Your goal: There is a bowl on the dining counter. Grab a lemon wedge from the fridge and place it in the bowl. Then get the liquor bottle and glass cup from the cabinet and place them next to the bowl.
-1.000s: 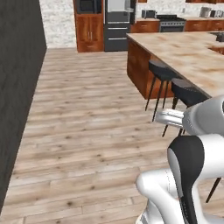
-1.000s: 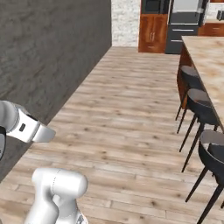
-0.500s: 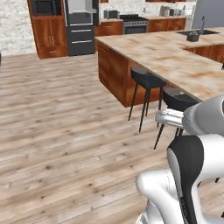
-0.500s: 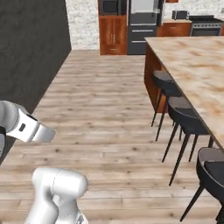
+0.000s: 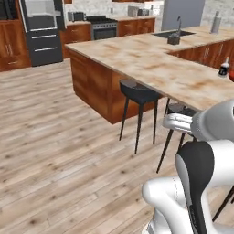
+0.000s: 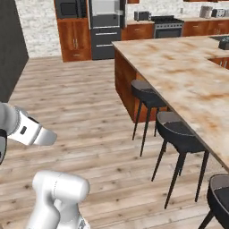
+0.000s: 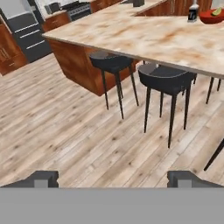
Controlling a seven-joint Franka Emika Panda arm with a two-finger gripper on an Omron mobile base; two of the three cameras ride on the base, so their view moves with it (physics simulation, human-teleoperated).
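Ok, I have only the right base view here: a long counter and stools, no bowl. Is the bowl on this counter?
Observer: Yes. In the hand view a red bowl stands at the far end of the counter.
Operator: Is something inside it?
Observer: A yellow-green piece, probably the lemon wedge, lies in it.
Operator: And the liquor?
Observer: A dark bottle stands on the counter close beside the bowl; I cannot tell if they touch.
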